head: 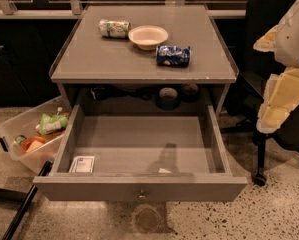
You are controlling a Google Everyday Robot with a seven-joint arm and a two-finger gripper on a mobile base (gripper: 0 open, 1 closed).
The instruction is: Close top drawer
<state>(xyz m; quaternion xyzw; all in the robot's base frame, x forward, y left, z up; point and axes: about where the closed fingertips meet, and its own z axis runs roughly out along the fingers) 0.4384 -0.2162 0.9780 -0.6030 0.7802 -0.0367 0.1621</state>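
The top drawer (139,188) is a wide grey drawer pulled far out of the grey cabinet toward me. Its flat front panel has a small round metal knob (142,196) at the centre. A white packet (82,164) lies in its front left corner, and a small white scrap (164,170) lies near the front middle. My arm comes in at the right edge. My gripper (270,118) hangs to the right of the drawer, higher than its right side wall and apart from it.
On the cabinet top (89,59) lie a green can (114,28), a white bowl (148,36) and a blue can (173,55). Dark round objects (167,96) sit behind the drawer. A clear bin (11,134) of snacks stands left. A black office chair (261,174) stands right.
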